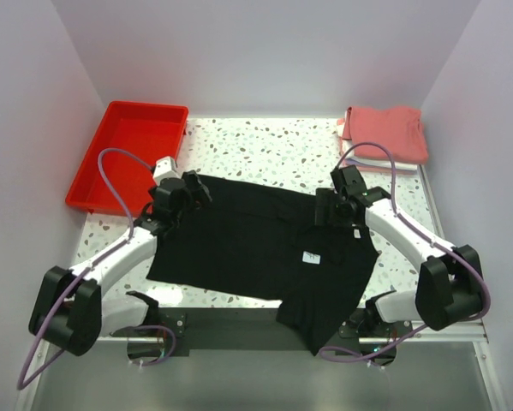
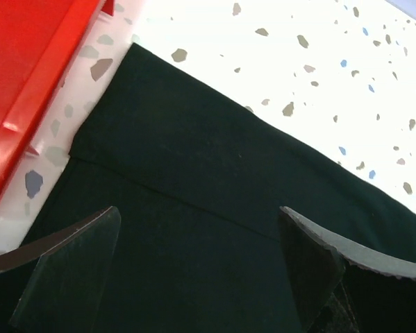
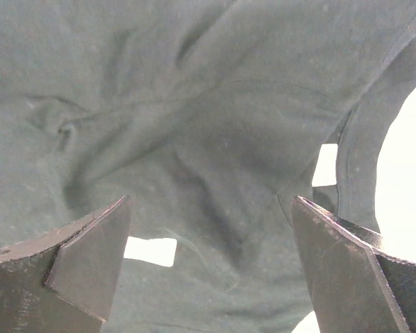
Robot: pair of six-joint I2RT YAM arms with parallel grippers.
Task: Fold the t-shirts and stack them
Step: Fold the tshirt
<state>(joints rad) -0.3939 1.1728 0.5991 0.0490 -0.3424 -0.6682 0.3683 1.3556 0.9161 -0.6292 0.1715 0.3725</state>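
At left pincer (image 1: 181,193): spread wide, nothing between pads, low over upper-left corner of black t-shirt (image 1: 239,240). In left wrist view, edge of the folded-over side across the cloth, flat and smooth, matte knit.

At right pincer (image 1: 337,205): also spread wide, gripping nothing, just above shirt's upper-right part near collar. In right wrist view, soft creases and a small pucker in the fabric, thin enough to look grey-green close up; small white neck label (image 1: 312,256) lower down.

Outward: shirt laid out across centre of frame, roughly rectangular body, lower-right portion draped past near edge of desk (image 1: 265,150). Far side, with the sleeve, already folded in.

Upper right of frame: folded stack (image 1: 384,133), salmon-red on top, paler layers under, neat squared edges. Upper left: red tray (image 1: 132,150), glossy rigid plastic, apparently empty. Desk top white w/ dark speckles, hard and bright.

Progress est.: several shirts done and stacked; black one probably last, needing rest of fold seq. then transfer onto stack.
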